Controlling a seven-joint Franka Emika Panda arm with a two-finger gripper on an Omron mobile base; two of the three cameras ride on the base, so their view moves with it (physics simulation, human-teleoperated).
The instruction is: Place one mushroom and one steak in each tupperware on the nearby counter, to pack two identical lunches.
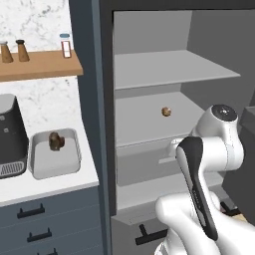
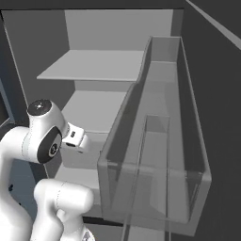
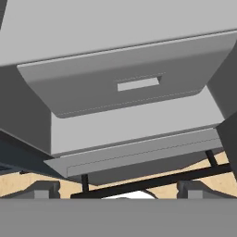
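Right now the gripper (image 3: 118, 187) stands spread wide with nothing between its 2 small dark finger tips, which show low in the hand view at the left (image 3: 45, 189) and the right (image 3: 192, 187). It faces a grey fridge drawer (image 3: 125, 88) with a slot handle in its front, below a flat grey shelf, and a black bar handle (image 3: 152, 181) crosses just beneath that over a light wooden floor. From the left base view, the white arm (image 1: 209, 164) rises at the lower right in front of the open fridge (image 1: 169, 114), whose grey shelves are stacked one above another. 1 small brown mushroom (image 1: 166, 111) lies alone on the middle shelf, well apart from the arm. To the left, on the white counter (image 1: 45, 187), 1 tupperware (image 1: 54, 154) sits just beside the black-and-grey coffee machine (image 1: 11, 137); inside the tub rests a dark brown lump (image 1: 56, 141), too blurred to tell whether it is steak, mushroom or both. Above it, a wooden wall shelf (image 1: 40, 65) carries 3 small shakers. From the right base view, a clear door bin (image 2: 160, 141) on the fridge door stands close at the right, beside the arm.
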